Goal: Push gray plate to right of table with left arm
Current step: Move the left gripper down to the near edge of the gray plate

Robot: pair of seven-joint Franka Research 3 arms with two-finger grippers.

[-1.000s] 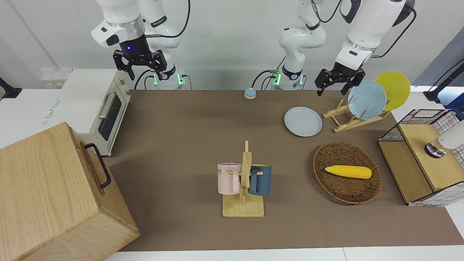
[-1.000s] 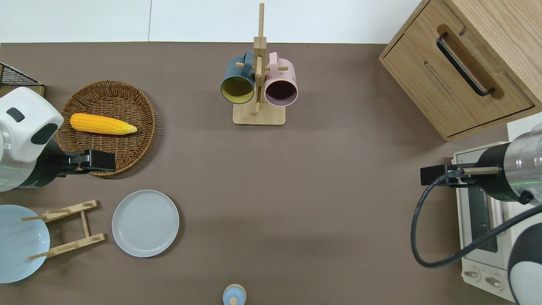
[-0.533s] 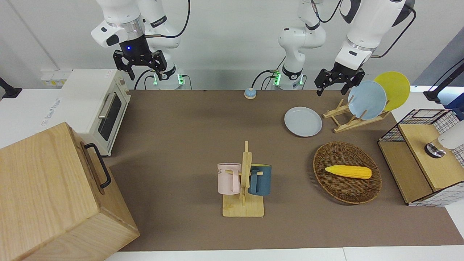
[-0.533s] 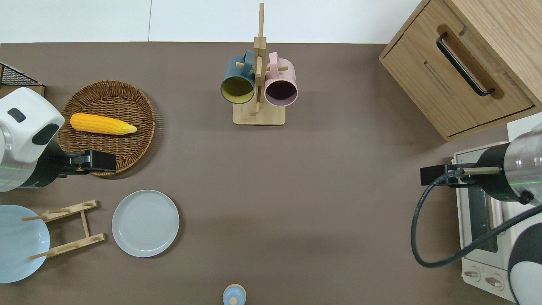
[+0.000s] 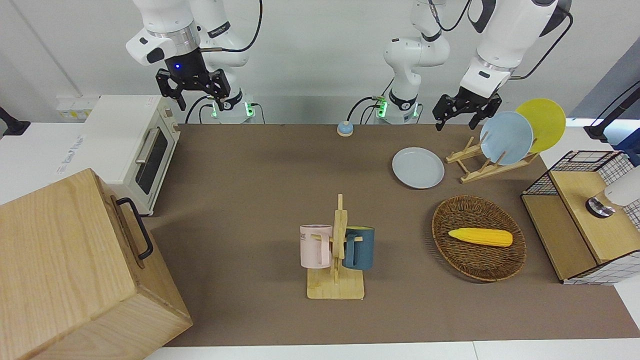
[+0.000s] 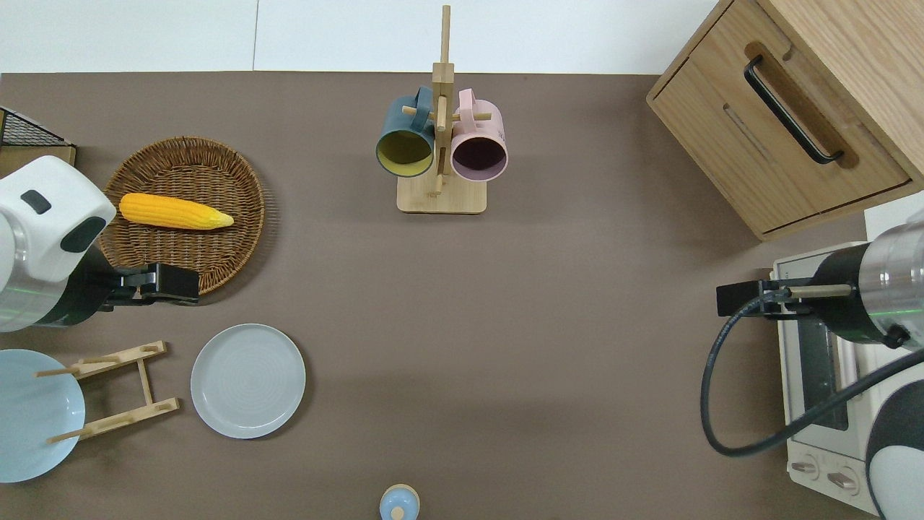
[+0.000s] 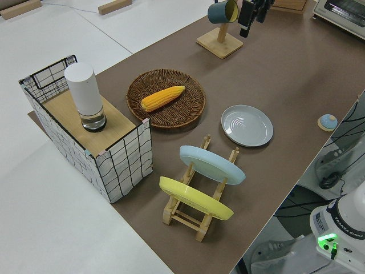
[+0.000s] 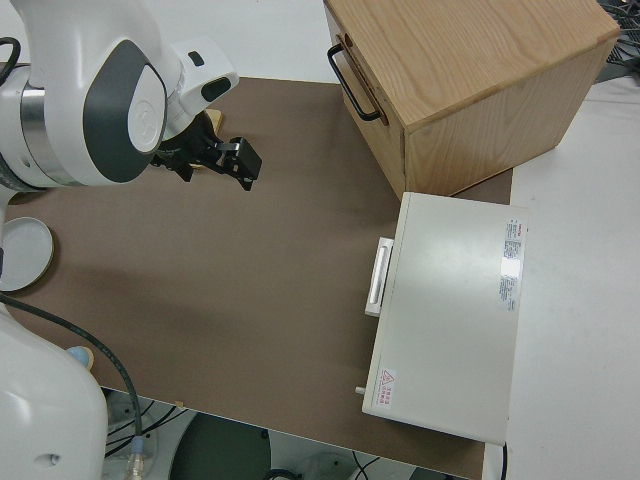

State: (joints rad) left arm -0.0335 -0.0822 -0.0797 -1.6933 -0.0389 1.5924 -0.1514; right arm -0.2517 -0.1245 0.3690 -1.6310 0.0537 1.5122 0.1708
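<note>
Waiting flat on the brown matte table (image 6: 505, 325): round pale gray-blue plate (image 6: 247, 380), beside the wooden plate rack (image 6: 119, 390), nearer the robots than the woven wicker basket (image 6: 184, 213).
Plate looks rigid, light, likely slides easily and could chip; judge pushing low on its rim at the rack side. Left gripper (image 5: 464, 111) is airborne over the basket edge, fingers apart; right arm parked. Count: one gray plate, two racked plates, two mugs, one corn cob.
</note>
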